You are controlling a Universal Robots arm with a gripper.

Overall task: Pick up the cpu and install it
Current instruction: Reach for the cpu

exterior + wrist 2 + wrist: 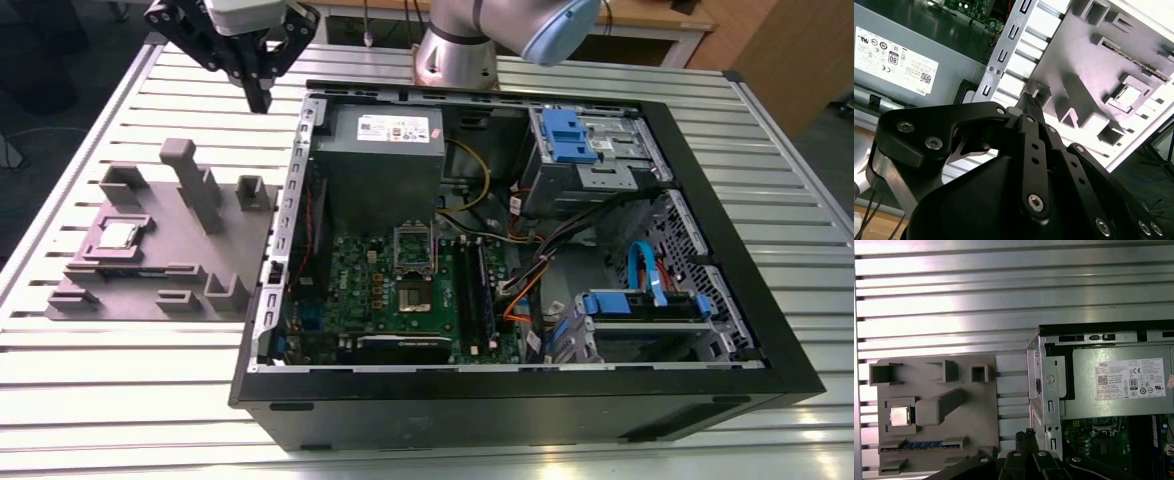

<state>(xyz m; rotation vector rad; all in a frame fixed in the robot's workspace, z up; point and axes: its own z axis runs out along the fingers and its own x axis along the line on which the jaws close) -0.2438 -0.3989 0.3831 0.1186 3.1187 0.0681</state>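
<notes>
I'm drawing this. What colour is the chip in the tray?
Silvery-grey with a pale rim. The cpu shows best in the first wrist view.

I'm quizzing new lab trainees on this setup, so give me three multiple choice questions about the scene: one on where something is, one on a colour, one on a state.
1. Where is the cpu?
A. In the motherboard socket
B. In a pocket of the moulded tray
C. Between the gripper's fingers

2. What colour is the tray?
A. Grey
B. Red
C. Yellow

3. What is the gripper holding?
A. The cpu
B. A cable
C. Nothing

Answers:
1 B: the silvery chip lies in a square recess of the tray, at the exterior view's left.
2 A: the tray looks plain grey in all three views.
3 C: the fingers are closed with nothing between them, and the cpu lies in the tray.
</notes>
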